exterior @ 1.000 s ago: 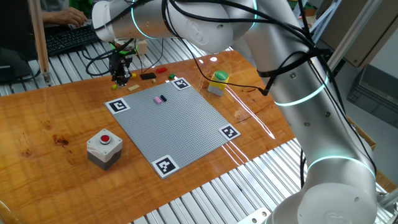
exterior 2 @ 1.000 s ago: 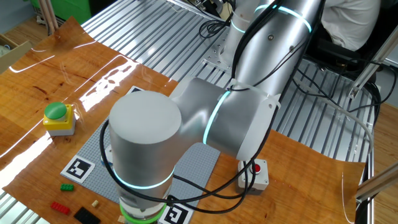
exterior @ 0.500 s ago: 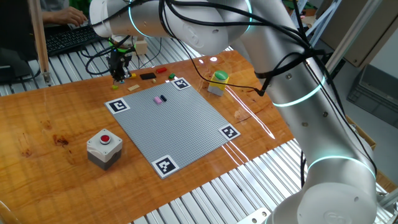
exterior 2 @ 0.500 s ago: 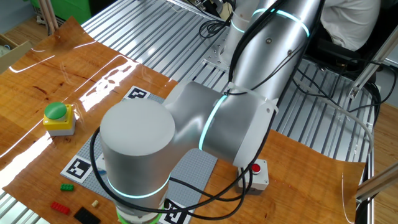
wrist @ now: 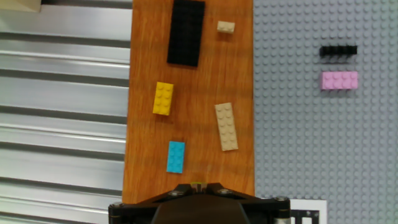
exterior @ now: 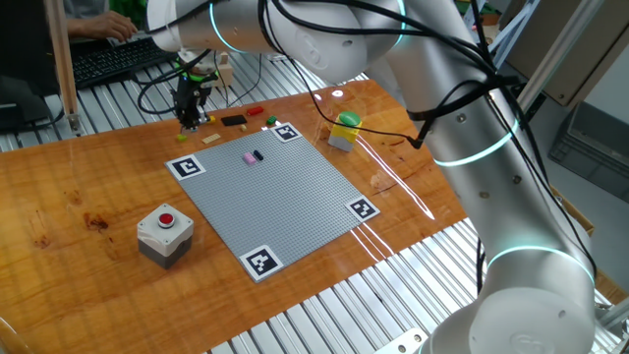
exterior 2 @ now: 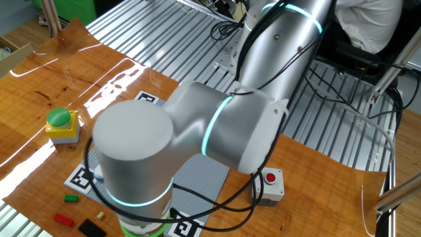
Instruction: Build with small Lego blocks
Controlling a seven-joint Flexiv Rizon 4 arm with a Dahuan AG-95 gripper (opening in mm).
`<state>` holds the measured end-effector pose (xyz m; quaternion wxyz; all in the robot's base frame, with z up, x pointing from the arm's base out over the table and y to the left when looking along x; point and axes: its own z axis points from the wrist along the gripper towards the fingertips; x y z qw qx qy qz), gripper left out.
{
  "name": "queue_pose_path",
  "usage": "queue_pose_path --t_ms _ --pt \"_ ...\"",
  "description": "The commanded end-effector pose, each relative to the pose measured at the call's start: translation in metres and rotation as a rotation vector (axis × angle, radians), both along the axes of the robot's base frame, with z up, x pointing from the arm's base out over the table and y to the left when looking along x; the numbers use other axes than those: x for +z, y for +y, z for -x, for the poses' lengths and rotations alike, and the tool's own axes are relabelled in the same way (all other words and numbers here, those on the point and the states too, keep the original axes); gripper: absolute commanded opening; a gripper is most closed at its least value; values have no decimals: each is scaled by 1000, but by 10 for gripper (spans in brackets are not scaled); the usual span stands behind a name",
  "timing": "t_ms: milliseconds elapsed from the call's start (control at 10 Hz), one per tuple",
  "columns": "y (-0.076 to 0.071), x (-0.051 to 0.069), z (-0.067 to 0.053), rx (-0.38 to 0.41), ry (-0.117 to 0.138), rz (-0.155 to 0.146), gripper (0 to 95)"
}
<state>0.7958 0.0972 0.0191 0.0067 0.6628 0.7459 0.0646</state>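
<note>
My gripper (exterior: 189, 122) hangs over the table's back edge, beside the grey baseplate (exterior: 275, 197). In the hand view its jaws (wrist: 198, 185) are shut with a sliver of a yellow-green small Lego block between them. Below lie loose blocks: a cyan one (wrist: 176, 156), a tan one (wrist: 226, 127), a yellow one (wrist: 163, 98), a long black one (wrist: 186, 32) and a tiny tan one (wrist: 226, 27). A pink block (wrist: 339, 80) and a black one (wrist: 338, 50) sit on the baseplate (wrist: 311, 143). The arm hides the gripper in the other fixed view.
A yellow box with a green round top (exterior: 345, 130) stands right of the baseplate. A grey box with a red button (exterior: 165, 234) sits near the front left. Red (exterior 2: 64, 218) and green (exterior 2: 70, 197) blocks lie past the plate corner. Slatted metal borders the wooden top.
The jaws have closed on the small block, and the hand has stayed at the same height. The arm's upper links have swung slightly.
</note>
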Motion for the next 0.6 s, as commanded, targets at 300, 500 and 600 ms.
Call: queue_pose_path --t_ms 300,500,600 --pt "0 1 2 -52 40 -1 380" --pt "0 1 2 -66 42 4 380" --pt "0 1 2 -68 42 4 380"
